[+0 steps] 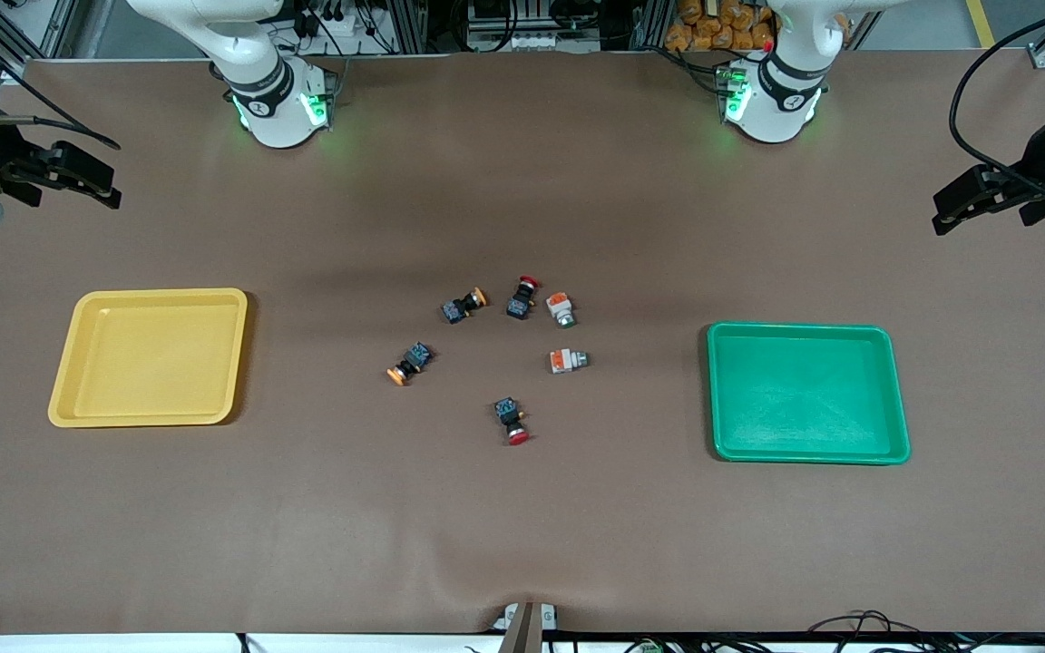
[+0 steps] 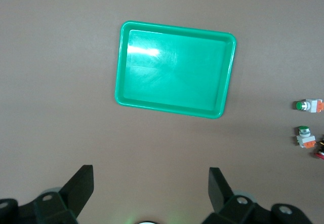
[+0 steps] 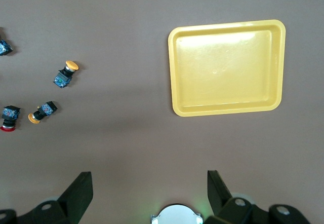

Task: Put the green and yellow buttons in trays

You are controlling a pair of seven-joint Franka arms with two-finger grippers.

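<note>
Two yellow-capped buttons (image 1: 463, 307) (image 1: 408, 363) and two green-capped buttons (image 1: 561, 309) (image 1: 568, 361) lie in a loose cluster at mid-table. The empty yellow tray (image 1: 151, 358) sits toward the right arm's end, the empty green tray (image 1: 808, 394) toward the left arm's end. My right gripper (image 1: 92, 181) hangs open, high over its end of the table; its wrist view shows the yellow tray (image 3: 228, 67) and yellow-capped buttons (image 3: 66, 74) (image 3: 43, 111). My left gripper (image 1: 958, 207) hangs open and high at the other end; its wrist view shows the green tray (image 2: 174, 69) and green-capped buttons (image 2: 309, 105) (image 2: 305, 137). Both hold nothing.
Two dark switches with red caps lie in the same cluster: one (image 1: 522, 297) between a yellow-capped and a green-capped button, one (image 1: 512, 421) nearest the front camera. The arm bases (image 1: 278, 100) (image 1: 772, 91) stand along the table's edge farthest from that camera. Brown cloth covers the table.
</note>
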